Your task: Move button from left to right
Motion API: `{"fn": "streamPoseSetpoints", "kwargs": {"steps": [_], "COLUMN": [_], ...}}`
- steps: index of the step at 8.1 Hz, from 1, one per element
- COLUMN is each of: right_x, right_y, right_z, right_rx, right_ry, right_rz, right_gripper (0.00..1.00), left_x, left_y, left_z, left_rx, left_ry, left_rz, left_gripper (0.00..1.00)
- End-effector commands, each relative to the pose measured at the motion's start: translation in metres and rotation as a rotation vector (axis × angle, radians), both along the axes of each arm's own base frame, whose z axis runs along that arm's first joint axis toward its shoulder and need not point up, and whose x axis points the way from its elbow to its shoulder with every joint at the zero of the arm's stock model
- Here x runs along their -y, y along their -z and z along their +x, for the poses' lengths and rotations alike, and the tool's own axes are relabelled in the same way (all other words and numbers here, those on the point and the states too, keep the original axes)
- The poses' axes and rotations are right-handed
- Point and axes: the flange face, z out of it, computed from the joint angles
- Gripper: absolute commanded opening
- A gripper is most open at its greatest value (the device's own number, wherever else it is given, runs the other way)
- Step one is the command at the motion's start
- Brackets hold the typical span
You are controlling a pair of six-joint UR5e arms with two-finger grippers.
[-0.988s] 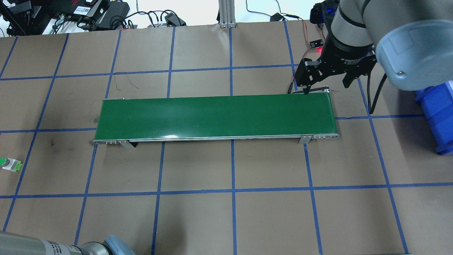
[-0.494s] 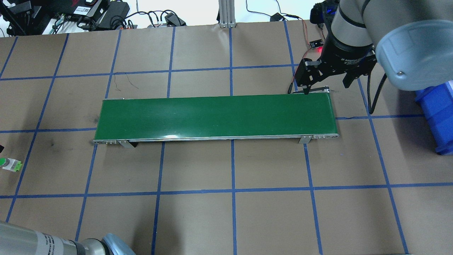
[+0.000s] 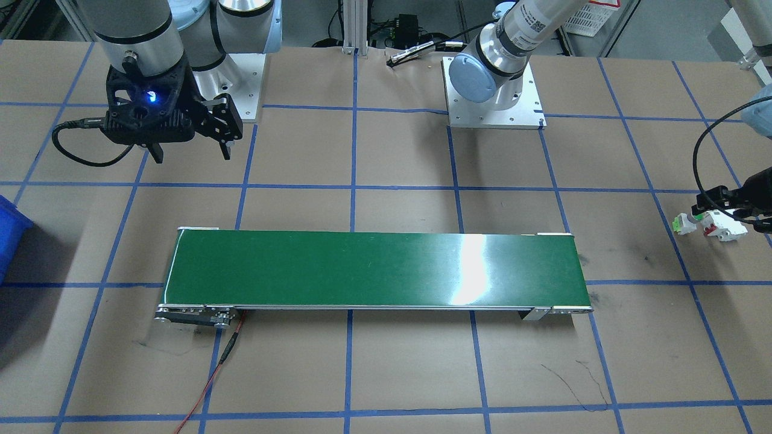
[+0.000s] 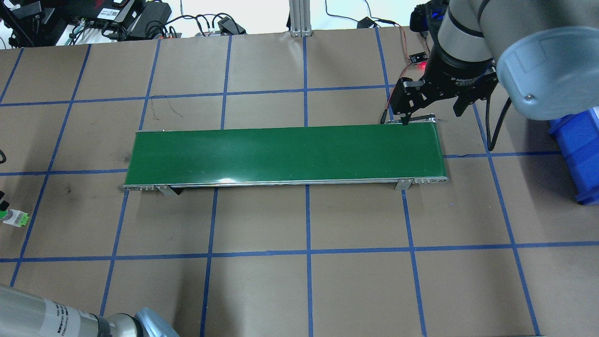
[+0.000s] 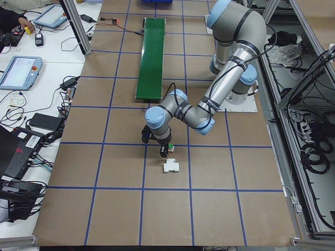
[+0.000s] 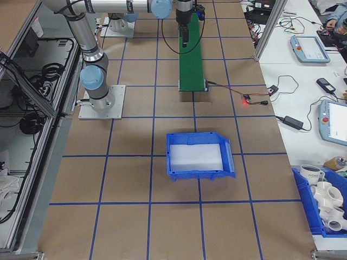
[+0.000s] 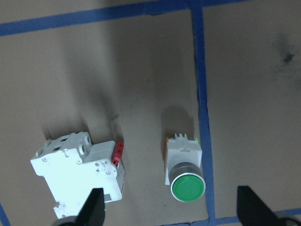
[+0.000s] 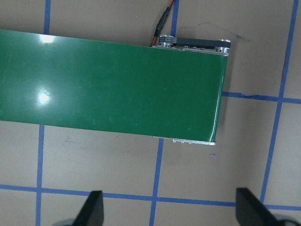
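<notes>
The button [image 7: 184, 167] stands upright on the brown paper at the table's left end, its round green cap toward the wrist camera and its white body beside a blue tape line. It also shows as the button [image 3: 683, 223] and, at the overhead view's left edge, the button [image 4: 12, 218]. My left gripper [image 7: 171, 211] hangs open just above it, one finger on each side, touching nothing. My right gripper [image 3: 190, 149] stands open and empty over the right end of the green conveyor belt [image 4: 285, 154], as the right gripper [image 8: 171, 212] shows.
A white circuit breaker [image 7: 77, 176] with red parts lies close beside the button. A blue bin [image 6: 198, 157] sits on the table beyond the belt's right end. A red wire [image 3: 211, 374] runs from the belt's right end. Cables and devices line the far edge.
My left arm has come further in at the overhead view's left edge, and its dark fingertips now show just above the button. The button and the right arm have not moved.
</notes>
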Motion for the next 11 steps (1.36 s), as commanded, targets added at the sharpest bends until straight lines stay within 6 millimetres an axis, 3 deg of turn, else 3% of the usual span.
{"fn": "streamPoseSetpoints", "kwargs": {"steps": [1, 10, 11], "right_x": [0.000, 0.000, 0.000], "right_y": [0.000, 0.000, 0.000], "right_z": [0.000, 0.000, 0.000], "right_rx": [0.000, 0.000, 0.000], "right_ry": [0.000, 0.002, 0.002], "right_rz": [0.001, 0.001, 0.001], "right_gripper": [1.00, 1.00, 1.00], "left_x": [-0.007, -0.011, -0.011], "left_y": [0.018, 0.055, 0.056], "left_z": [-0.008, -0.012, -0.012], "left_rx": [-0.024, -0.070, -0.064], "left_ry": [-0.005, -0.011, -0.011], "left_rz": [0.031, 0.067, 0.067], "left_gripper": [1.00, 1.00, 0.70]}}
